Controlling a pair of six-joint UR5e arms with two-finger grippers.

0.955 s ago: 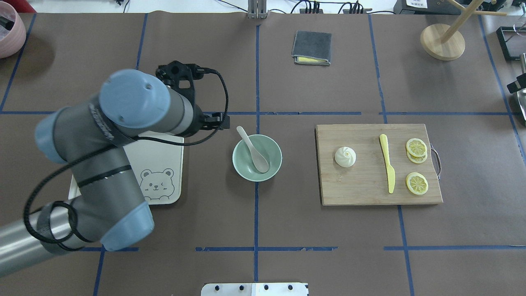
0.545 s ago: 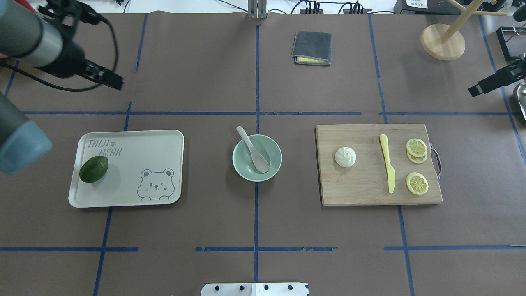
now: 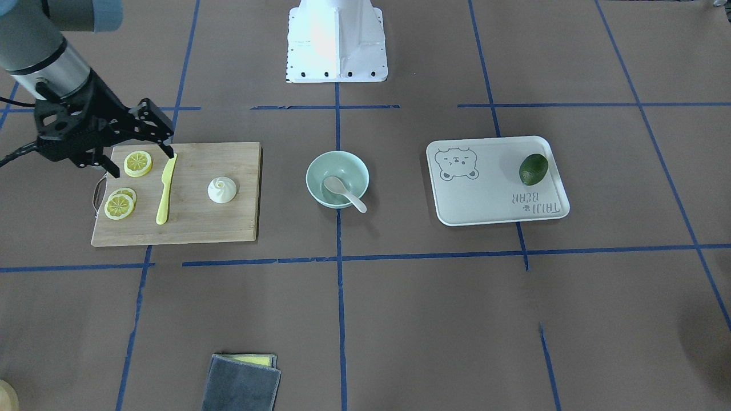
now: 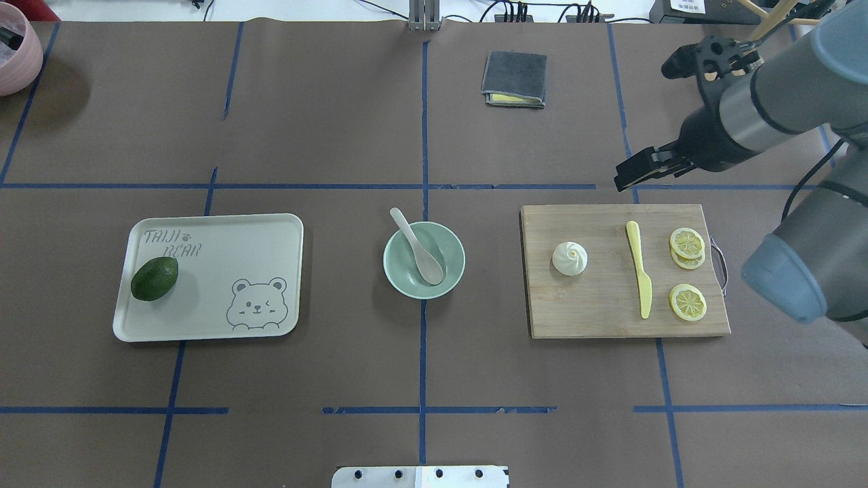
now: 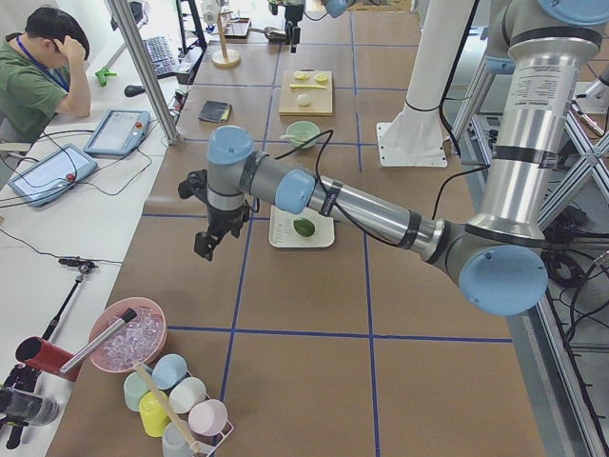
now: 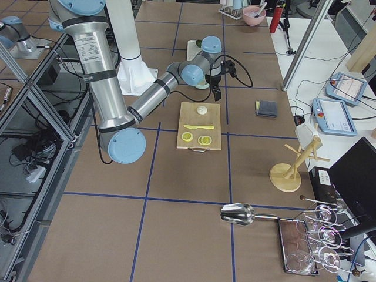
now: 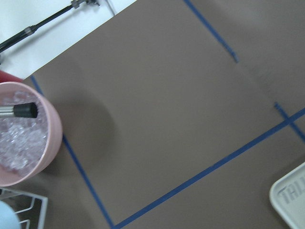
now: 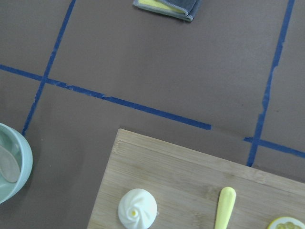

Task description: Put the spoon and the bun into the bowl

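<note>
At the bench's right end, the bun (image 4: 569,258) sits on the board (image 4: 590,305), clear of the knife (image 4: 639,271); the spoon (image 4: 417,247) already lies in the bowl (image 4: 405,281) at mid-bench. Your right gripper (image 3: 141,160) hangs with its jaws spread above the board's edge nearest the operators' side. Centre it over the bun, descend straight, and close gently on the sides, since the bun looks soft. The left gripper (image 5: 211,243) is spread too

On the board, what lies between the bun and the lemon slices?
Only the knife lies between the bun and the lemon slices on the board. The overhead view shows this.
</note>
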